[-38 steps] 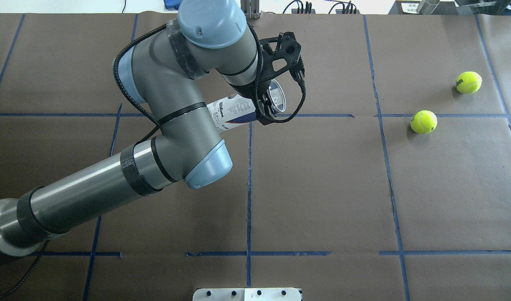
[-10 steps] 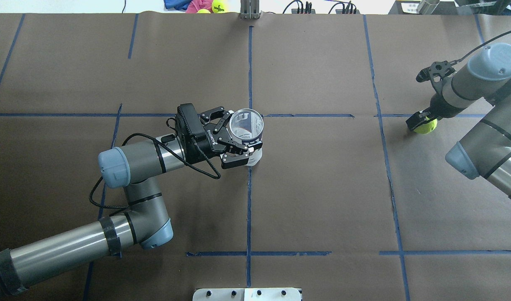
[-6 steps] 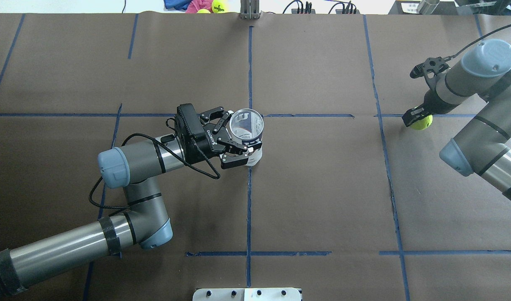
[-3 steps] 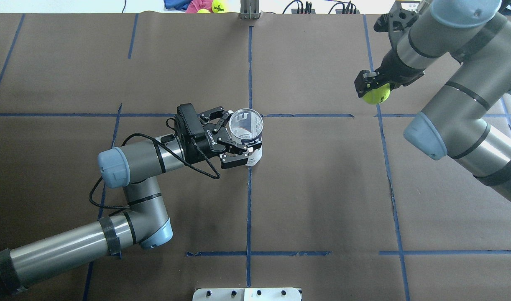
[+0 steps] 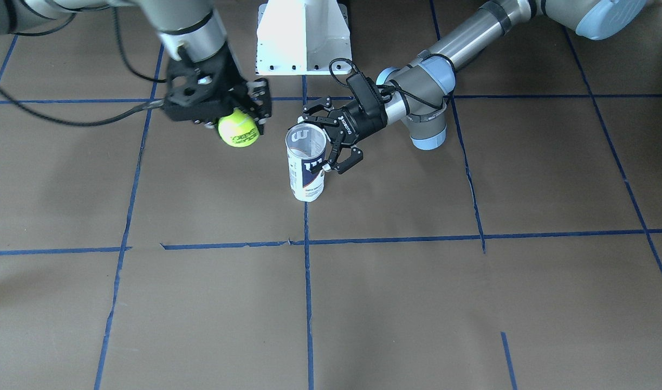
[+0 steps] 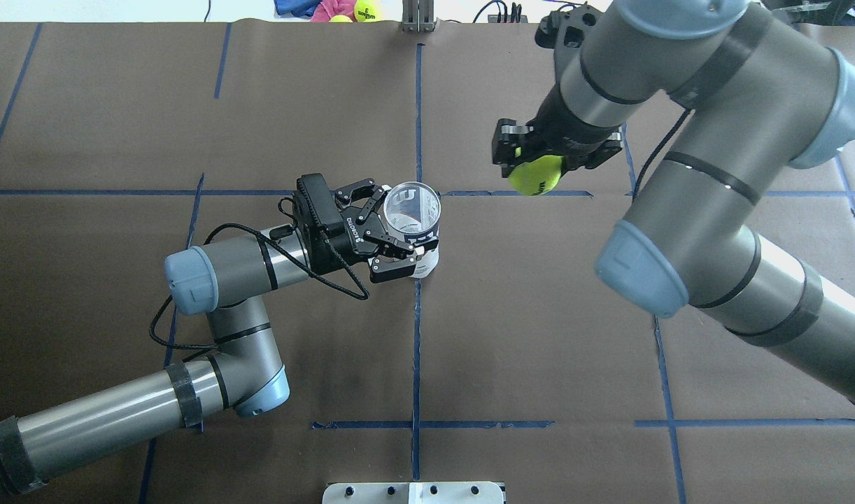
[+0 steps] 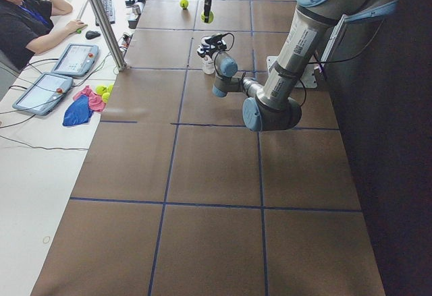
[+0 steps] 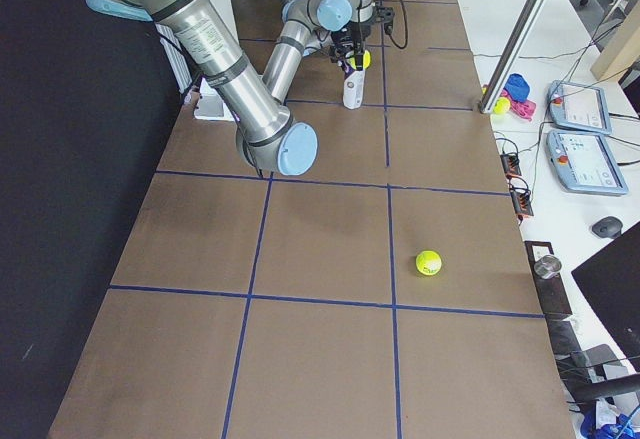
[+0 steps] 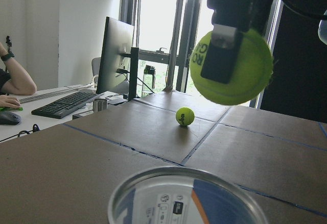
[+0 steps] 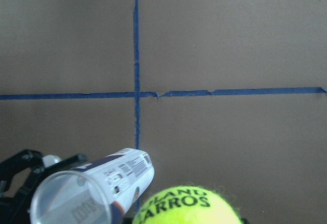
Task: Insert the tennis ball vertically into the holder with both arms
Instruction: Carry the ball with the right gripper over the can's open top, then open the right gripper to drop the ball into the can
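tennis ball point(image 6: 536, 175): matt, fuzzy yellow-green felt with black print, between the right gripper point(image 6: 532, 162) fingers.
holder point(image 5: 303, 145): clear, glossy plastic; smooth white-and-navy printed label point(image 5: 307, 179), inside the left gripper point(image 6: 403, 225).
grippers: black, dull finish.
left arm point(image 6: 106, 420), right arm point(image 6: 784, 308): smooth silver-grey metal, soft sheen; smooth light-blue caps point(image 6: 641, 280).
table cover point(image 5: 417, 303) under both grippers: matt brown paper, blue tape lines point(image 5: 308, 303).
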{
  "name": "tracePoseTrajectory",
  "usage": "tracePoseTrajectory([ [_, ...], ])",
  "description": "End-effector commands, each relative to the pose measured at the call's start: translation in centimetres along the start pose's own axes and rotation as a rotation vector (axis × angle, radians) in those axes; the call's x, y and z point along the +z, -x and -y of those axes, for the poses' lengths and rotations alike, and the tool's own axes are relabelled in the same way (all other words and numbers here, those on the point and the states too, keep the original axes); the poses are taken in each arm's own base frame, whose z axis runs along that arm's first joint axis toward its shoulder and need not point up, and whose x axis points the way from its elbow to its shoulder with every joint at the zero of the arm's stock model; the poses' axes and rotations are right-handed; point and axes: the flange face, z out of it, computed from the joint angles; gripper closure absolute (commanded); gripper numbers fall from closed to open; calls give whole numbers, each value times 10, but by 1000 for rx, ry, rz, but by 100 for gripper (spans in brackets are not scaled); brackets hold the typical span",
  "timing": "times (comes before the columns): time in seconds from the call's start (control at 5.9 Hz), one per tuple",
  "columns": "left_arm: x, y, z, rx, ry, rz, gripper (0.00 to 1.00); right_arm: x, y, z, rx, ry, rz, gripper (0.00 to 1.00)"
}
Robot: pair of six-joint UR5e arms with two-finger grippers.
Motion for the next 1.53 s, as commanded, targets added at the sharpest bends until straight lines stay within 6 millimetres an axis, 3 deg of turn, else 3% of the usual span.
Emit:
tracePoseTrajectory([
  [0.0,1,-4,-2,-3,3,-5,11,-6,37,-19,16,-1,3,85],
  [0.17,1,-5,-3,-4,4,-6,14,-3,47,-20,10,2,2,85],
  [0.34,0,-4,-5,-4,8,-4,15,6,74,-7,18,11,-19,85],
  [0.51,0,-4,-4,-4,6,-5,15,21,84,1,27,17,-48,85],
  [0.85,1,-5,-3,-4,4,-6,14,39,84,3,26,13,-84,84],
  [1.02,1,-5,-3,-4,2,-7,14,39,84,2,23,13,-85,77],
  [1.19,0,-4,-4,-4,4,-6,14,43,84,-1,21,16,-89,25],
  [1.36,0,-4,-4,-4,4,-6,13,42,86,-1,13,7,-89,0],
])
